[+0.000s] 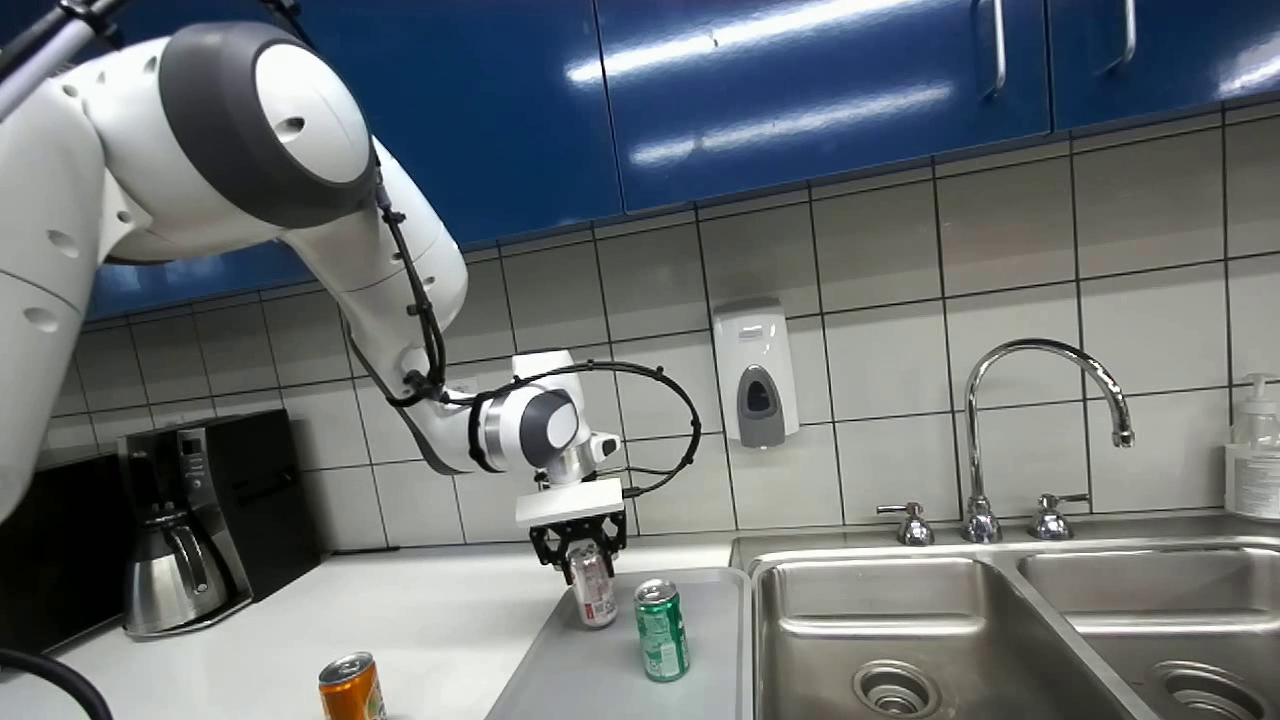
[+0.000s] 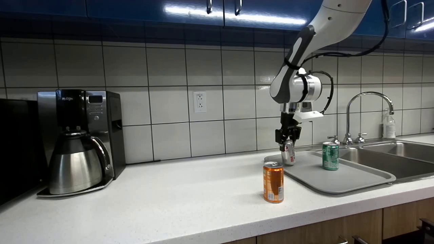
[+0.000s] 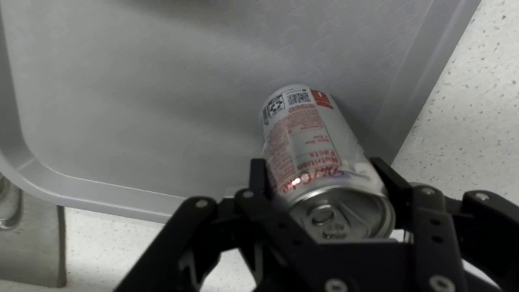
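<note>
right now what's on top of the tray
A green can. The pincer holds a silver can above or touching the tray; I can't tell which. What's beneath each is the tray.

Silver can (image 3: 318,150): shiny metal. Tray (image 3: 134,113): matt, plastic-looking, faintly textured. Sink (image 1: 875,600): satin metal. Cabinets (image 1: 790,95): high gloss.
</note>
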